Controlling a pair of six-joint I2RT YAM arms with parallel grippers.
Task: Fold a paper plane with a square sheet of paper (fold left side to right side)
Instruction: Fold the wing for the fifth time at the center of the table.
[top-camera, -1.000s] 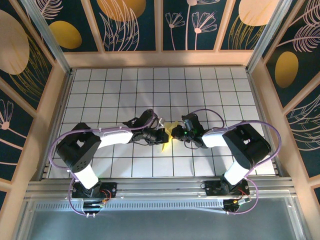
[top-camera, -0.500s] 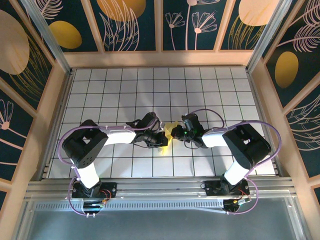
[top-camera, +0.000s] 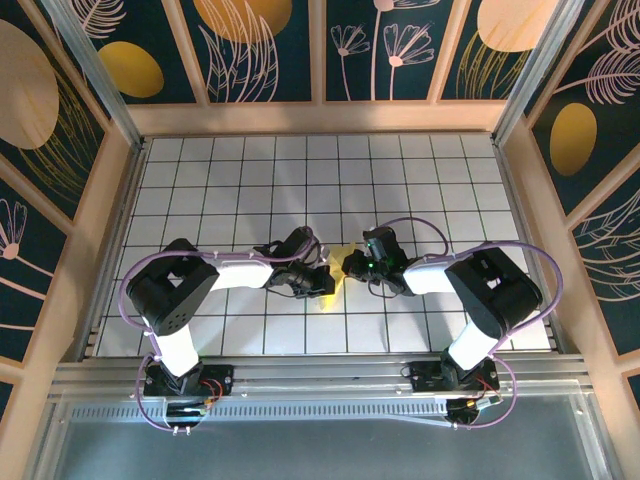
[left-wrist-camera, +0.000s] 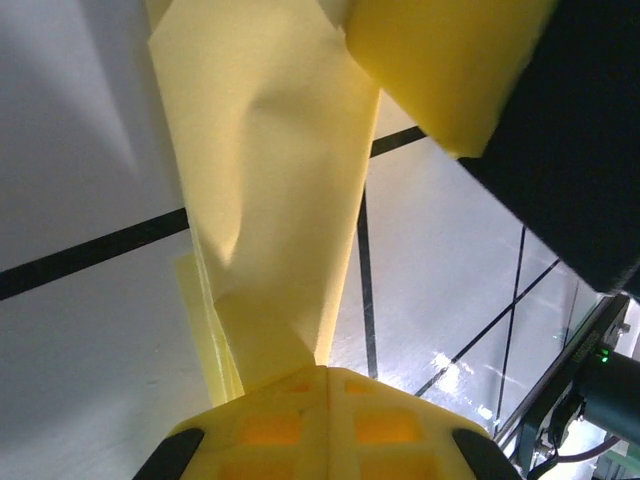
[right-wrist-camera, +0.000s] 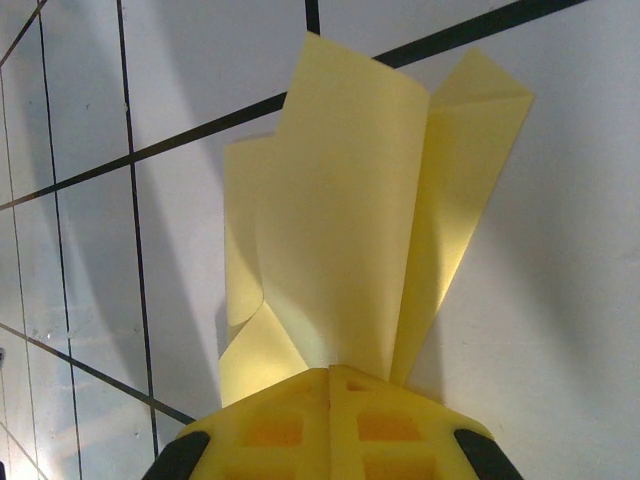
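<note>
My left gripper (left-wrist-camera: 328, 374) is clenched on the near-left end of the folded paper (right-wrist-camera: 345, 220). My right gripper (right-wrist-camera: 330, 372) grasps its far-right end, mid-table (top-camera: 420, 180).

The top camera is looking down on me from above and behind: my bases (top-camera: 190, 382) are sitting at the bottom of the frame and the gridded table (top-camera: 400, 170) is lying in the middle, rather far. My left wrist camera is looking along my left gripper (left-wrist-camera: 328, 380), at the bottom edge, very near to the folded yellow paper (left-wrist-camera: 270, 180). My right wrist camera is looking the same way over my right gripper (right-wrist-camera: 330, 378). All three views are sharing this paper and the grid lines under it.
</note>
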